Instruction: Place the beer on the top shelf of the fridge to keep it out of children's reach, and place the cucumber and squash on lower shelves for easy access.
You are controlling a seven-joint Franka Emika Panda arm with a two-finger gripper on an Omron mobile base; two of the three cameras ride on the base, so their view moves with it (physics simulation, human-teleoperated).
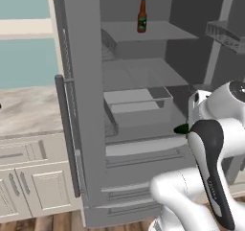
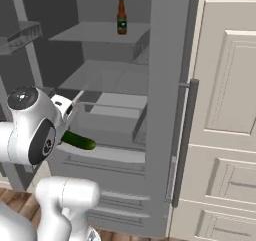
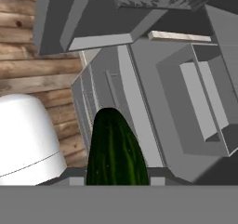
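Between the fingers, the cucumber is being gripped and I am carrying it, level with the drawer front low in the fridge. I am aiming it toward twelve o'clock, onto the lower shelves, keeping clear of the beer up top.

The cucumber shows just a tip at 3 o'clock behind the arm; the jaws are hidden.

The beer stands upright on the fridge's top shelf.
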